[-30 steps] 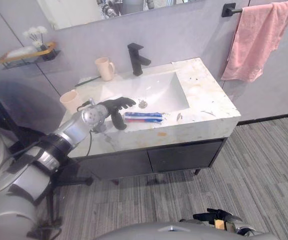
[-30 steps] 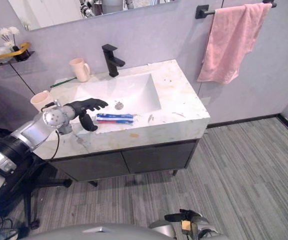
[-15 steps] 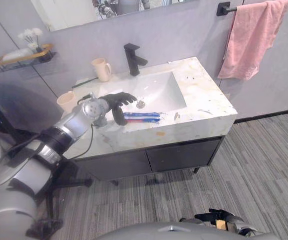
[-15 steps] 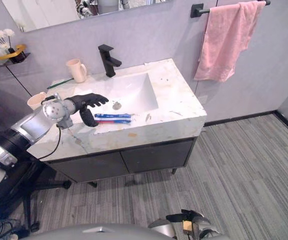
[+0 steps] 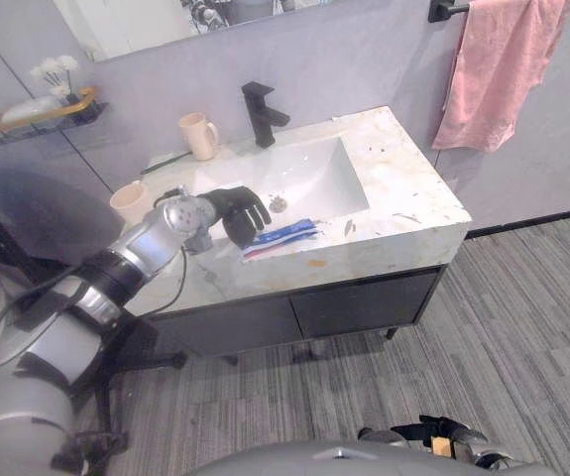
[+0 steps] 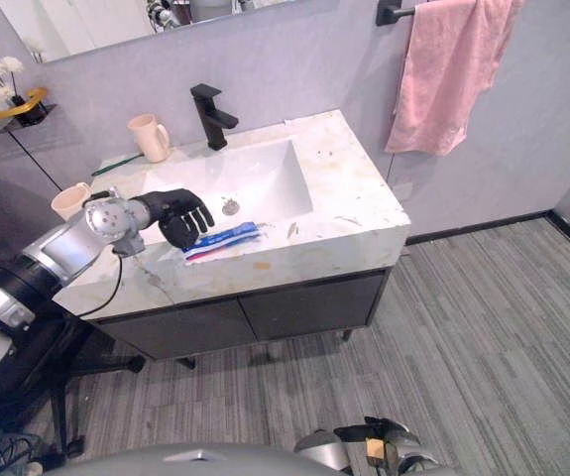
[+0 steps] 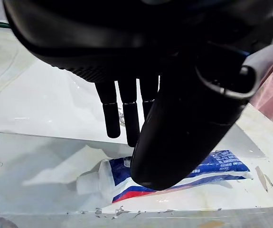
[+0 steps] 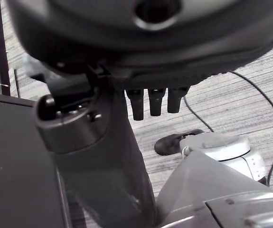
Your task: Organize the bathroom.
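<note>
A blue, red and white toothpaste tube (image 5: pixel 285 236) lies on the marble countertop (image 5: pixel 408 193), on the strip in front of the sink basin (image 5: pixel 299 178). It lies slightly askew, cap end toward the robot's left. My left hand (image 5: pixel 237 210) hangs over that cap end with mostly closed fingers. In the left wrist view the thumb (image 7: pixel 183 123) lies over the middle of the tube (image 7: pixel 219 164), and the fingers (image 7: pixel 127 118) reach past it toward the basin. My right hand (image 8: pixel 127 38) hangs low above the striped floor, its fingers (image 8: pixel 156 105) straight and empty.
A black faucet (image 5: pixel 262 113) stands behind the basin. A cream mug (image 5: pixel 199 135) and a green toothbrush (image 5: pixel 171 161) are at the back left, and another cup (image 5: pixel 131 201) sits near the left edge. A pink towel (image 5: pixel 498 69) hangs on the right wall; a shelf (image 5: pixel 37 107) is on the left.
My left hand has moved slightly over the tube's left end, fingers now mostly closed. The tube has turned, its right end swinging toward the basin. The camera has shifted slightly.
</note>
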Available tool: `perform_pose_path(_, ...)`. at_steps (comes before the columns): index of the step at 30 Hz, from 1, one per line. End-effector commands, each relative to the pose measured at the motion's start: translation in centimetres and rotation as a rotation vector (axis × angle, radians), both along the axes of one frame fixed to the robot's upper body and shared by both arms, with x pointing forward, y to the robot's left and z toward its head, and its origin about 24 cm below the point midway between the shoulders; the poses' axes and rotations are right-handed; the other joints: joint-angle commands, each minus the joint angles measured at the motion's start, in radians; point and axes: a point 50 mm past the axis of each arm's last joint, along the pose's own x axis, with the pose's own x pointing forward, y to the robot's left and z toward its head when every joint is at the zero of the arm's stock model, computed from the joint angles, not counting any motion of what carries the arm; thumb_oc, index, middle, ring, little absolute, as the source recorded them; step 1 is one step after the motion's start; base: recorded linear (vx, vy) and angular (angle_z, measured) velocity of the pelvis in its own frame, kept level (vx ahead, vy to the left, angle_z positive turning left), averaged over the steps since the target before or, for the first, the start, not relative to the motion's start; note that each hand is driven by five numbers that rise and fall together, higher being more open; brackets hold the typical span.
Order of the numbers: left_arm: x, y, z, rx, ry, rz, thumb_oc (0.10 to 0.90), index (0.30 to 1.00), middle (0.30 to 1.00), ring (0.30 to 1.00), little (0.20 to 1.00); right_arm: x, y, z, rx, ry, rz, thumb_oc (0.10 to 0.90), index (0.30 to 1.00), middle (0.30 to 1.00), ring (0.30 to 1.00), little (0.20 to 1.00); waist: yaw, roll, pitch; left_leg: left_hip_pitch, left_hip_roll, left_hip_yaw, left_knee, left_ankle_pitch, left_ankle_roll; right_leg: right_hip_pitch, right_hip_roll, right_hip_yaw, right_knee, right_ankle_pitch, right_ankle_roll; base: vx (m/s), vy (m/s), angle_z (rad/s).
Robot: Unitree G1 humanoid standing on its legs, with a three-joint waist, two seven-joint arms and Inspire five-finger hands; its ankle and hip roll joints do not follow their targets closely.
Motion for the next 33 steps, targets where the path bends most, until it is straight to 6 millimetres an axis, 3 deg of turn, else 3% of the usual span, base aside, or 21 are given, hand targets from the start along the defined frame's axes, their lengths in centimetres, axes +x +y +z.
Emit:
perform_pose_path(1,2.3,0.9,9.5,-0.033,-0.308,0.06,0.8,0.9,0.9,0.9,0.9,-2.3,-1.1,-0.1,-0.028,0.089,0.003,0.8,0.9,0.9,0.9,0.9,0.003,-0.064,-0.052,-0.048,0.03,0.014,0.16,-0.052,-0.017,-0.02,-0.028,-0.026,0.056,-0.038,0.005,0.0,0.0,0.0)
perform_pose_path(14,2.5,1.8,10.7,-0.061,-0.363,0.08,0.8,0.9,0.9,0.9,0.9,-1.8,-0.6,-0.2,-0.018,0.089,0.026,0.8,0.9,0.9,0.9,0.9,0.017,-0.07,-0.059,-0.049,0.031,0.009,0.157,-0.05,-0.018,-0.014,-0.028,-0.034,0.052,-0.038,0.003,0.0,0.0,0.0)
perform_pose_path(20,2.4,2.3,11.8,-0.034,-0.458,0.096,0.8,0.9,0.9,0.9,0.9,-1.9,-0.6,-0.2,-0.016,0.092,0.03,0.8,0.9,0.9,0.9,0.9,0.026,-0.073,-0.062,-0.052,0.031,0.001,0.159,-0.05,-0.019,-0.012,-0.027,-0.039,0.054,-0.042,0.002,0.0,0.0,0.0)
perform_pose_path(23,2.3,3.2,13.4,-0.041,-0.579,0.14,0.8,0.9,0.9,0.9,0.9,-2.0,-0.4,-0.3,-0.01,0.098,0.029,0.8,0.9,0.9,0.9,0.9,0.035,-0.077,-0.067,-0.05,0.032,-0.004,0.155,-0.049,-0.018,-0.006,-0.024,-0.041,0.05,-0.043,-0.001,0.0,-0.013,0.06)
perform_pose_path(33,1.7,4.1,14.1,-0.049,-0.573,0.103,0.8,0.9,0.9,0.9,0.9,-1.9,-0.5,-0.3,-0.012,0.101,0.038,0.8,0.9,0.9,0.9,0.9,0.051,-0.079,-0.066,-0.054,0.032,-0.01,0.16,-0.052,-0.017,-0.005,-0.024,-0.044,0.053,-0.046,-0.003,-0.01,0.002,0.01)
